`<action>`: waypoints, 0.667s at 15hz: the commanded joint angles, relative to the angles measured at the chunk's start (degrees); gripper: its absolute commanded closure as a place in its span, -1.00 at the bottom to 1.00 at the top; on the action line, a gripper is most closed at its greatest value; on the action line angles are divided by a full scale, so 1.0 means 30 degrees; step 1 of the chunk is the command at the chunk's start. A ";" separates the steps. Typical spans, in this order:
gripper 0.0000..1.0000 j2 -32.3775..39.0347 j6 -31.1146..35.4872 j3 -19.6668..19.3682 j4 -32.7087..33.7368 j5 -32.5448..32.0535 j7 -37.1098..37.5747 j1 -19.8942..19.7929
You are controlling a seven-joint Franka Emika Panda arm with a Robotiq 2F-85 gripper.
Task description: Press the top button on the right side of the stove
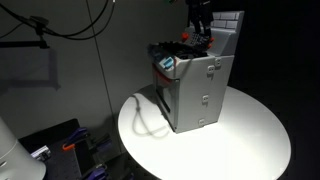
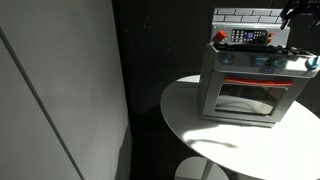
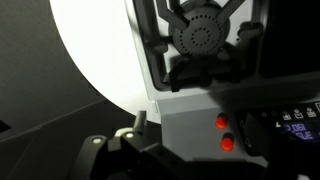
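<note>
Pincer over the stove cooktop, tips lost in shadow, spread or pressed together unclear, table edge cropped

From my station, a round white tabletop sits brightly lit right of centre in both exterior views, against a black backdrop. In an exterior view, a pale grey flat wall panel fills nine o'clock. Elsewhere, thin black cables loop at eleven o'clock, and dim floor clutter lies at seven o'clock.

Stove on round table, end effector above
</note>
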 commanded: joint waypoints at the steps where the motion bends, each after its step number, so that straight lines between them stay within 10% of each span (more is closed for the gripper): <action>1: -1.00 0.1109 0.0005 -0.0495 0.1431 -0.0444 0.0594 0.0364; 10: -1.00 0.2600 -0.0132 -0.1086 0.3038 -0.0365 0.0607 0.0740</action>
